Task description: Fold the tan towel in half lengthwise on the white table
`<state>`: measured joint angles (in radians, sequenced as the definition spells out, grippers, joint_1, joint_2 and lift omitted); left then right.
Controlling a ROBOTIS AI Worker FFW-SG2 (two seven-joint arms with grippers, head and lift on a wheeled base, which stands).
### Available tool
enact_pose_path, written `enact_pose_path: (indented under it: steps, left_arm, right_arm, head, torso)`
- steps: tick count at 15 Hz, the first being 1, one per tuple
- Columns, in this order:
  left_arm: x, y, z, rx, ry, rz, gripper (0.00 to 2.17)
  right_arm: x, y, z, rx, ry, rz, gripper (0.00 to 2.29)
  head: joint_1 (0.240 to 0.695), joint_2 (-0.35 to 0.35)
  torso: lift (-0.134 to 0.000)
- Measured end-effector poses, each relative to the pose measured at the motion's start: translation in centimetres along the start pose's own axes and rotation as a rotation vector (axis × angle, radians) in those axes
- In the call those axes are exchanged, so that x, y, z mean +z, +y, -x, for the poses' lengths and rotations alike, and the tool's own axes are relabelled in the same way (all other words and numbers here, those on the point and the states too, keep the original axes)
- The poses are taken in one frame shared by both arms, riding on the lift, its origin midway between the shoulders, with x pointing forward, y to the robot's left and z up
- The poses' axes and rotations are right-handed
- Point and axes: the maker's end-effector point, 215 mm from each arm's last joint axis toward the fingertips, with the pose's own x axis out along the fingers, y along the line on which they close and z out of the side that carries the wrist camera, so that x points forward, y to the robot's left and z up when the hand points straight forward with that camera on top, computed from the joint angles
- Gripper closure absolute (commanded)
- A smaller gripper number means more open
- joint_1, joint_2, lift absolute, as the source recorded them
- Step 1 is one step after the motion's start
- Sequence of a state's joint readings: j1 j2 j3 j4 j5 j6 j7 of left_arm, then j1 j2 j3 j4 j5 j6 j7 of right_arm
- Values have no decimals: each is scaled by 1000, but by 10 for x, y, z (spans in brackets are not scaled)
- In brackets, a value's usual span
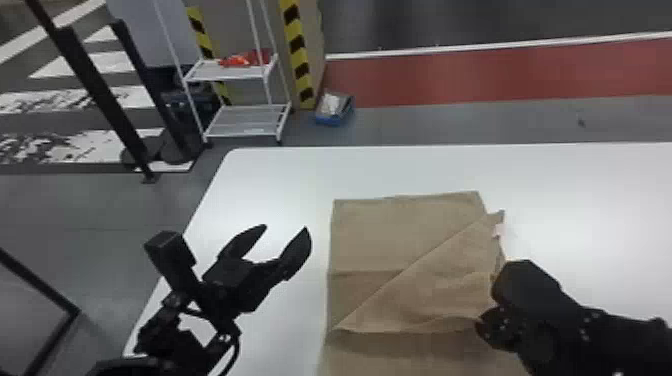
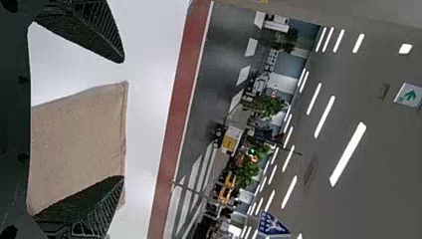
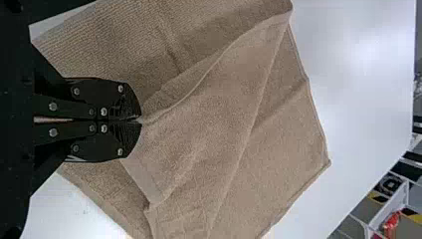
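The tan towel (image 1: 380, 235) lies on the white table (image 1: 280, 175), a triangular flap folded diagonally over its right part. At the towel's right edge is my right gripper (image 1: 482, 327); in the right wrist view the same gripper (image 3: 141, 120) is shut on the towel (image 3: 209, 114), pinching the flap's edge. My left gripper (image 1: 287, 230) stands open to the left of the towel, apart from it. In the left wrist view, the left gripper (image 2: 123, 119) holds nothing between its spread fingers, and the towel (image 2: 79, 144) lies beyond them.
Past the table's far left corner stand a white shelf rack (image 1: 245, 120) and a blue box (image 1: 334, 109) on the floor. Black posts (image 1: 100, 95) rise at the far left. Bare tabletop surrounds the towel's far and left sides.
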<state>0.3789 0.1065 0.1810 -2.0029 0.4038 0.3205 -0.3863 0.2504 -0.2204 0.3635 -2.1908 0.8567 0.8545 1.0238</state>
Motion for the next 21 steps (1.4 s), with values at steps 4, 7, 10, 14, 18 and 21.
enact_pose_path:
  steps: [4,7,10,14,18,21]
  left_arm:
    - [-14,6,-25,-38,120,35,90]
    - [-19,24,-41,-5,193,9,103]
    - [-23,31,-68,10,245,-44,107]
    - [-41,26,-114,22,318,-120,147]
    - [-52,21,-157,30,354,-176,211]
    - [-60,20,-181,30,378,-211,215]
  right_arm:
    - [13,-22,29,-16,-67,-26,2044]
    - [13,-38,46,-5,-87,-38,2044]
    - [-5,-53,56,-8,-65,-67,2044]
    - [-26,-66,68,-22,-43,-100,2044]
    - [-42,-77,79,-37,-29,-120,2044]
    - [-48,-81,83,-39,-22,-132,2044]
  head:
    - [695,139]
    - [695,127]
    - [695,98]
    - [695,37]
    - [695,-18]
    - [695,-43]
  torso:
    - [-98]
    - [-98]
    - [-98]
    - [-98]
    - [-98]
    - [-98]
